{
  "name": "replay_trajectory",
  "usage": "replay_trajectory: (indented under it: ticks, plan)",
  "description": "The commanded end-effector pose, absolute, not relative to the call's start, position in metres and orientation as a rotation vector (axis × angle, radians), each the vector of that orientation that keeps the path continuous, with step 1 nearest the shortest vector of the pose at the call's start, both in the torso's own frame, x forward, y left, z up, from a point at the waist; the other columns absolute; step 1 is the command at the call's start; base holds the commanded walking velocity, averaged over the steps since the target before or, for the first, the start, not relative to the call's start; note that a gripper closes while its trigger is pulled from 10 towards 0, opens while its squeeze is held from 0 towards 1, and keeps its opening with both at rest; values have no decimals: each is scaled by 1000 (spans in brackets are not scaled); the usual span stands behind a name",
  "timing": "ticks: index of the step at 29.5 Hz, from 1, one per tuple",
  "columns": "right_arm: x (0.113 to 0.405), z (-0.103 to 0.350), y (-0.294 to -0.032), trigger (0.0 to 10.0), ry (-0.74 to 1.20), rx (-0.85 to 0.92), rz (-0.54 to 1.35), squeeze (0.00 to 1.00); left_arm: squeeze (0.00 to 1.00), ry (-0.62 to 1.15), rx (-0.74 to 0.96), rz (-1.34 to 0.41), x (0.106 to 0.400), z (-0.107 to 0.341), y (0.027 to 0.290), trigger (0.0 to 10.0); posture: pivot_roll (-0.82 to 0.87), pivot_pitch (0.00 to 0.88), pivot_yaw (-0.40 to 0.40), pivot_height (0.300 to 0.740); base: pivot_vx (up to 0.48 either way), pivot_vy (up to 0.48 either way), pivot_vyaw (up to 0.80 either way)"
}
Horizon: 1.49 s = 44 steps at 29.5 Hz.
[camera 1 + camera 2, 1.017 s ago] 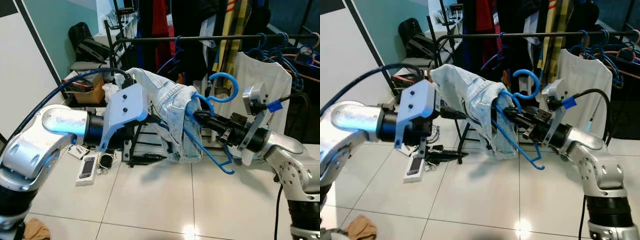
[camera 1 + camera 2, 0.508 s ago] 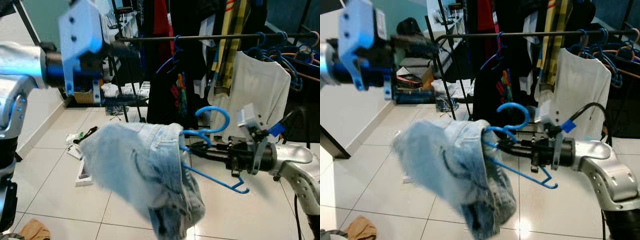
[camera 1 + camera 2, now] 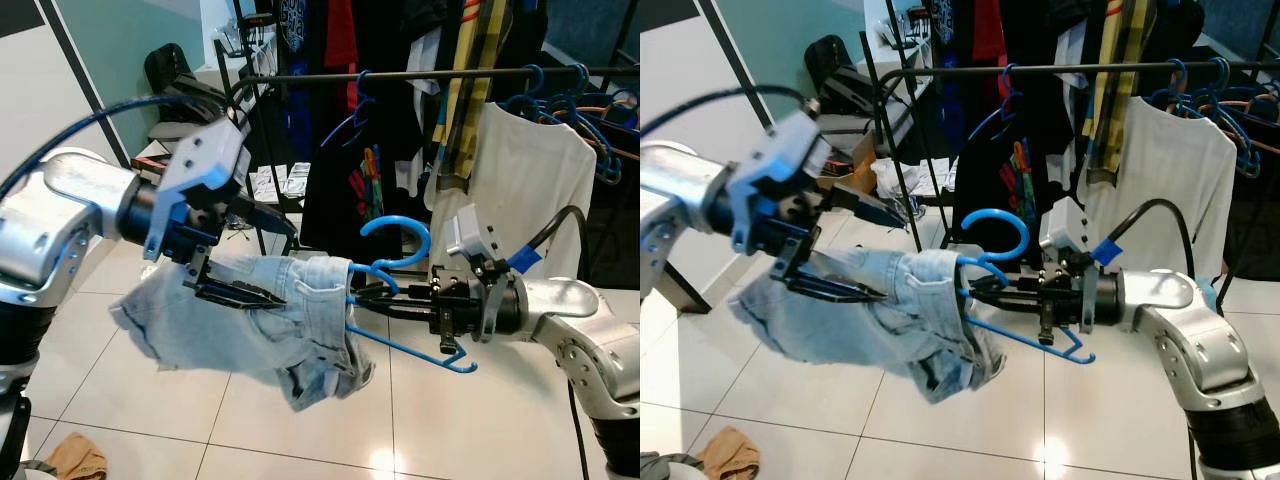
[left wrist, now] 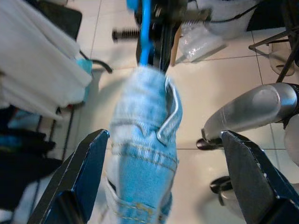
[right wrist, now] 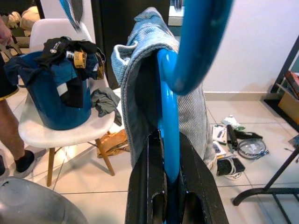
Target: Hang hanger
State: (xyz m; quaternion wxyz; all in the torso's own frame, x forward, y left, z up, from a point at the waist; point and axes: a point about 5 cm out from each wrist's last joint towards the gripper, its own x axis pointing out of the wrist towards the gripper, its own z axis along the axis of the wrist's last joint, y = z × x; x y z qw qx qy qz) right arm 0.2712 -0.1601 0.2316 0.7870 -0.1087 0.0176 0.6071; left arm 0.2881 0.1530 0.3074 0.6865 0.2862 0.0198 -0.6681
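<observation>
One blue bucket (image 5: 56,98) on chair, seemingly clothes-filled; right claw (image 5: 169,196) clamps hanger (image 3: 400,300); left claw (image 4: 159,186) open.

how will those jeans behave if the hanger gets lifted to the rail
Likely floppy: the jeans sag in folds off the blue hanger. Probably weighty enough to tip it, since they bunch at one end. They may slide, merely draped; the right gripper grips only the hanger.

- Left arm (image 3: 70,215): rounded silver shell, black wrist joint, pale angular camera housing with two dark screws, blue cable arching above.
- Right arm (image 3: 590,325): silver shell, black cable, blue tape tag.
- Each tool: long black fingers (image 4: 81,179).
</observation>
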Motion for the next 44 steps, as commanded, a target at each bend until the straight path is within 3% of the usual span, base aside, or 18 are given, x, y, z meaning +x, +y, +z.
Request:
replay_trajectory:
  ticks: [1, 12, 13, 15, 16, 26, 35, 36, 37, 44]
  plan:
    - [267, 243, -150, 10000, -41, -267, 1351, 0, 0, 118, 637, -1442, 294, 299, 158, 10000, -34, 0, 130, 740, 0, 0, 0]
    - [265, 247, -144, 10000, -56, -279, 1388, 0, 0, 200, 610, -1362, 308, 286, 155, 10000, -34, 0, 129, 740, 0, 0, 0]
    - [265, 247, -143, 10000, -59, -279, 1389, 0, 0, 228, 623, -1382, 307, 282, 155, 4471, -36, 0, 131, 740, 0, 0, 0]
    - [265, 248, -143, 10000, -60, -279, 1389, 0, 0, 247, 634, -1398, 305, 280, 155, 4471, -36, 0, 131, 740, 0, 0, 0]
    - [265, 248, -143, 10000, -62, -279, 1387, 0, 0, 284, 651, -1427, 301, 275, 156, 0, -36, 0, 133, 740, 0, 0, 0]
    - [267, 250, -143, 10000, -75, -290, 1374, 0, 0, 403, 667, -1517, 289, 259, 159, 0, -38, 0, 130, 740, 0, 0, 0]
    - [271, 254, -140, 10000, -107, -286, 1351, 0, 0, 356, 661, -1494, 292, 258, 153, 0, -41, 0, 127, 740, 0, 0, 0]
    - [273, 253, -140, 10000, -106, -267, 1337, 75, 0, 298, 658, -1474, 295, 263, 151, 0, -40, 0, 127, 740, 0, 0, 0]
    - [274, 253, -140, 10000, -103, -251, 1320, 1000, 0, 243, 656, -1449, 298, 267, 149, 0, -40, 0, 127, 740, 0, 0, 0]
    - [280, 249, -159, 10000, -88, -241, 1216, 1000, 0, 130, 685, -1332, 312, 279, 158, 0, -40, 0, 128, 740, 0, 0, 0]
